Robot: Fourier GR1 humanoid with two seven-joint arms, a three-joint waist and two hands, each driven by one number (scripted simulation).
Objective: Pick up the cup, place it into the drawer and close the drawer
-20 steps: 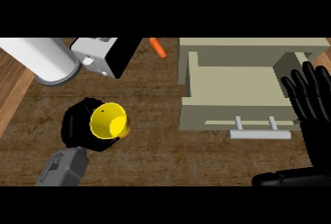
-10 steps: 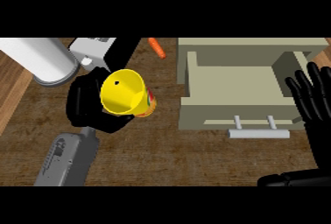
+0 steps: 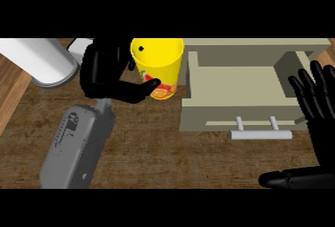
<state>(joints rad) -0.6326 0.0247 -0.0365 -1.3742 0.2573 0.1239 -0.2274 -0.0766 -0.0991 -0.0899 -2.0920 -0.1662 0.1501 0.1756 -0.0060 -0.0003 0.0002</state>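
Carrying yellow cup (image 3: 157, 62) w/ left hand (image 3: 108, 73) fingers wrapped round it, beside open drawer (image 3: 245, 116) for drop-in; right hand (image 3: 319, 95) fingers straight, resting.

A dark brown wood-grain tabletop (image 3: 163, 150) fills the scene, with a lighter strip of planks running along its left edge. At the far right sits a beige open drawer (image 3: 243, 106), its front panel facing near and carrying a pale bar handle (image 3: 260, 134) on two posts. At the far left lies a white cylinder (image 3: 36, 60) with a grey rim. The near middle of the tabletop shows only bare wood grain.
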